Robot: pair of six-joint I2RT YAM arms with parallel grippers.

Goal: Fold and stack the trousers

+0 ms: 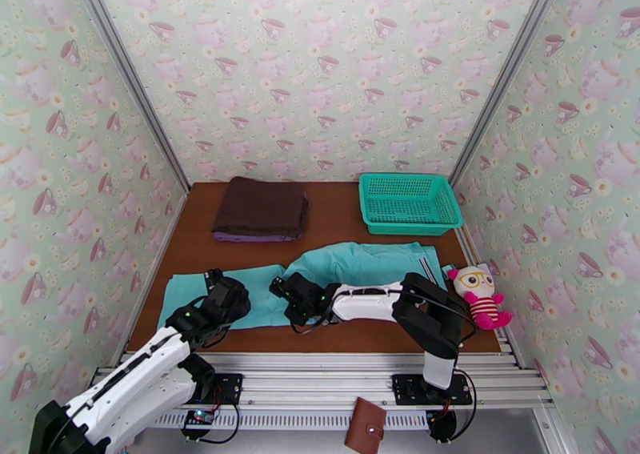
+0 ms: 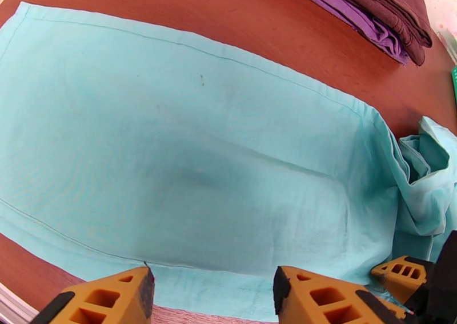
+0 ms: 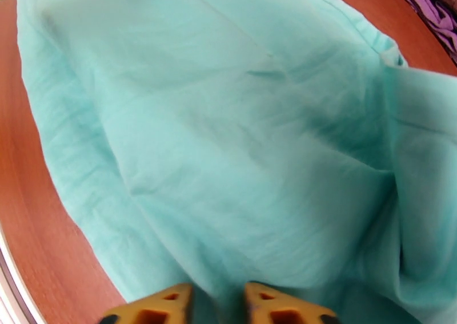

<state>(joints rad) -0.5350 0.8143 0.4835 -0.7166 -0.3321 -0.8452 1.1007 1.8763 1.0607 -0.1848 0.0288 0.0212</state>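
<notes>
The turquoise trousers (image 1: pixel 360 262) lie lengthwise across the near half of the brown table, one leg flat at the left (image 2: pixel 171 159) and the rest rumpled toward the right. My left gripper (image 1: pixel 226 294) hovers over the flat leg's near hem, its yellow fingers (image 2: pixel 114 296) spread wide and open. My right gripper (image 1: pixel 290 294) is at the middle of the trousers' near edge. Its fingertips (image 3: pixel 165 307) stand apart above the turquoise cloth (image 3: pixel 240 148) with nothing pinched between them.
A folded dark brown cloth (image 1: pixel 261 207) on a purple one lies at the back left. A teal mesh basket (image 1: pixel 410 202) stands at the back right. A plush toy (image 1: pixel 480 294) sits at the table's right edge. A brown wallet (image 1: pixel 364 429) rests below the rail.
</notes>
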